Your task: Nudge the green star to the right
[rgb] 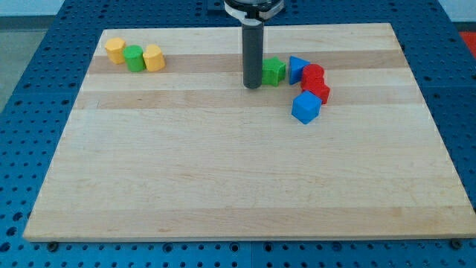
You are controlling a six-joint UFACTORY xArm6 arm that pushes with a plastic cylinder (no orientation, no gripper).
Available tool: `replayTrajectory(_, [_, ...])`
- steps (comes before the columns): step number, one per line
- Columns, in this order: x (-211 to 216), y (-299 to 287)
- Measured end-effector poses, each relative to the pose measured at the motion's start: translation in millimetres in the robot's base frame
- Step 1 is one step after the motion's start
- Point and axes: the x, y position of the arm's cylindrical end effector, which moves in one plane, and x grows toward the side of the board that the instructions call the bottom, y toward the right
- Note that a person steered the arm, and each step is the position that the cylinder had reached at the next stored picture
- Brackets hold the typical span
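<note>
Rod-ended and holding nothing, my tip (252, 86) rests against the green star's (274, 71) left side, near the tabletop's top edge. I should push slowly rightward; a blue block (298, 68) sits immediately beyond.

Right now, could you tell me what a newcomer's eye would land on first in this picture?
Probably the straight dark rod coming down from the view's top, my tip right beside the small green star block, on its left. Just right of the star huddle a blue triangular block, two red blocks and a blue cube. Top left, two yellow blocks flank a green cylinder.
</note>
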Motion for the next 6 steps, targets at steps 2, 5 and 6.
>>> replayTrajectory(2, [-5.0, 3.1])
replayTrajectory(5, [-14.4, 3.1])
replayTrajectory(6, [-14.4, 3.1])
